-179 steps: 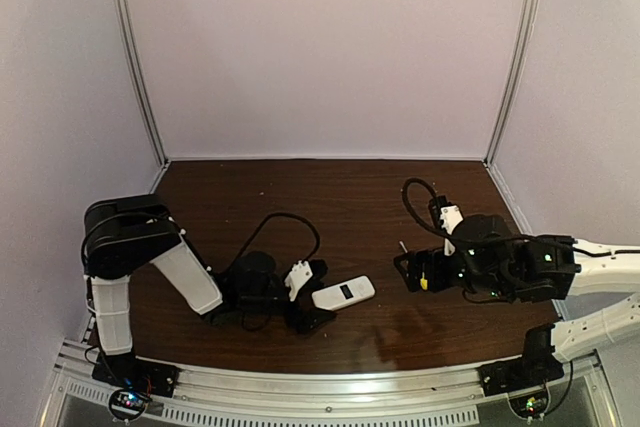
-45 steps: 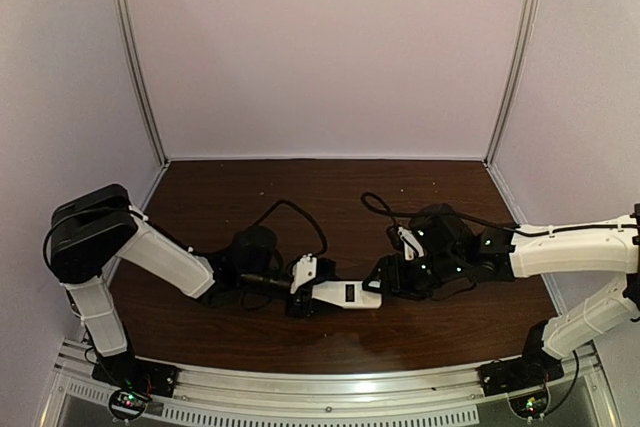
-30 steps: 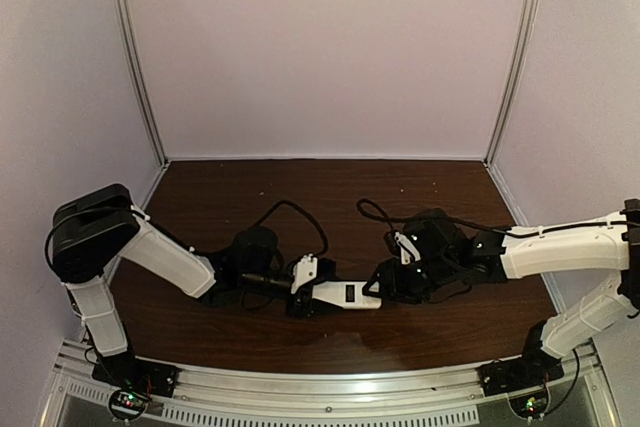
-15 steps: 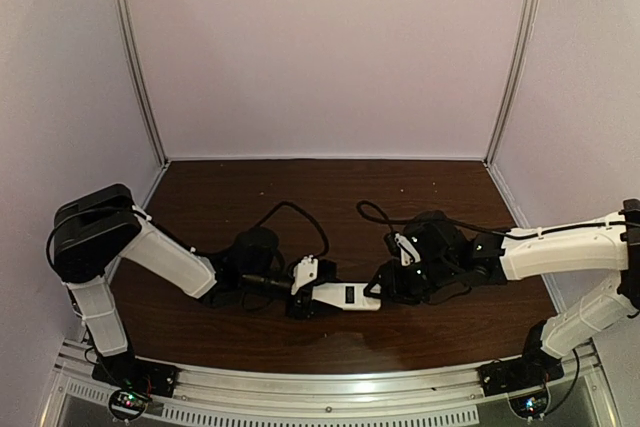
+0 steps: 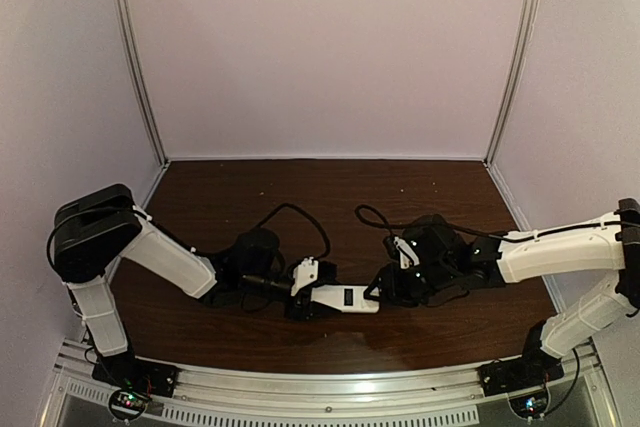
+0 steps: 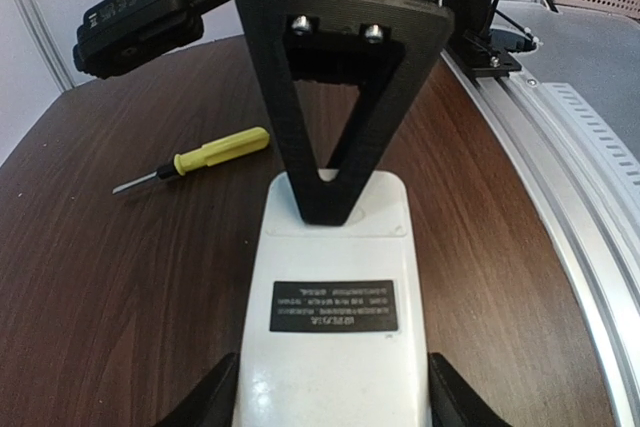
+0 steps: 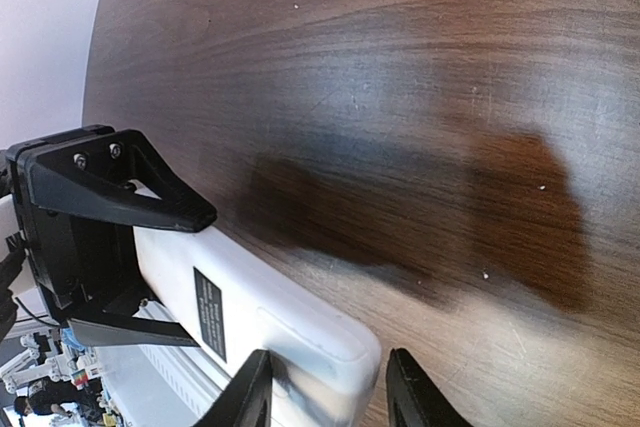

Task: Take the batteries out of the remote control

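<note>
The remote control (image 5: 348,297) lies white back up, its dark label (image 6: 333,307) showing, between both arms. My left gripper (image 5: 308,292) is shut on its left end; in the left wrist view the black fingers (image 6: 215,402) press on both long sides. My right gripper (image 5: 378,287) straddles the other end. In the right wrist view its two fingertips stand on either side of the remote's (image 7: 290,332) end. My left gripper's finger rests on the remote's far end. The batteries are hidden.
A yellow-handled screwdriver (image 6: 205,157) lies on the brown table beyond the remote, to its left in the left wrist view. An aluminium rail (image 5: 330,387) runs along the near edge. Pale walls with metal posts (image 5: 135,57) close in the back and sides.
My right gripper's jaws have narrowed around the remote's end, and the right arm has edged slightly left. The left gripper still holds the remote as before.
</note>
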### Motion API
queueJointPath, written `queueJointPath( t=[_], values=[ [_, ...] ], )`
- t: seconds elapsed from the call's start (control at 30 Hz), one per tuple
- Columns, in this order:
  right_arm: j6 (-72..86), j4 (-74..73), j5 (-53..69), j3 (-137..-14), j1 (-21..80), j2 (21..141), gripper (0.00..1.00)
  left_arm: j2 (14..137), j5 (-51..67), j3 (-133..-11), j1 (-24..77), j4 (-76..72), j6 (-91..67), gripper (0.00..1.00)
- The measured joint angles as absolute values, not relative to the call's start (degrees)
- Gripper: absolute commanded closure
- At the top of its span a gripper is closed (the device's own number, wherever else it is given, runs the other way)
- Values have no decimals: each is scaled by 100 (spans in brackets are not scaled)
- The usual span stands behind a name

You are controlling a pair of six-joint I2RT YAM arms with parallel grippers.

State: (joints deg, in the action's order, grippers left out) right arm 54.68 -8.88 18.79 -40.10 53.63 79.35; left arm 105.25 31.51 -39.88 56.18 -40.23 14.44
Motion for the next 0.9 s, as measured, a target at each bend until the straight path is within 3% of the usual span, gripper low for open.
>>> queueJointPath(
  t=[0.7,0.8,0.9],
  values=[
    [5546,-464,1981,-3787,5363,7996,77,10549,3148,-3988,5590,-3863,1448,100],
    [5551,-438,1990,-3769,5363,7996,74,10549,3151,-3988,5590,-3848,1448,100],
    [5559,-390,2010,-3739,5363,7996,64,10549,3153,-3988,5590,-3844,1450,100]
  ],
)
